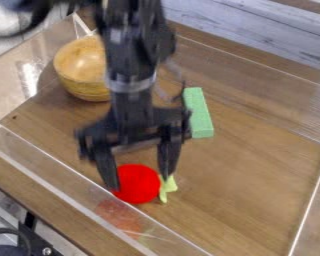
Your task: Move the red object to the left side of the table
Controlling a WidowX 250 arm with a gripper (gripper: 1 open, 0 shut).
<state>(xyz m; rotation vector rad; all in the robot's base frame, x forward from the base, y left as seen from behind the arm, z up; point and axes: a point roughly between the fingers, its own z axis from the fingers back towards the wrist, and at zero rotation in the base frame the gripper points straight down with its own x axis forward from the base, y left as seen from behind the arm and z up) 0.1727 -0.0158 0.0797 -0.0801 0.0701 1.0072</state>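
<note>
The gripper (135,163) points straight down with its jaws spread wide, one finger on each side of the red object (136,183), which sits on the counter (256,170) at about six o'clock, near the clear wall (63,180) along the near edge. The fingers straddle the fruit without pressing on it, so nothing is grasped yet; the wide spread looks chosen to clear the round body on both sides before any squeeze. Motion blur hides whether a fingertip touches the red skin. The pale leafy stem pokes out at the fruit's three o'clock, just beside one finger. A green block (196,112) lies at about one o'clock from the fruit, well apart, and a wooden bowl (85,68) stands at eleven o'clock, partly behind the arm. Neither blocks the grasp. Judging by this, the pickup step is at hand and the carry is not begun.
</note>
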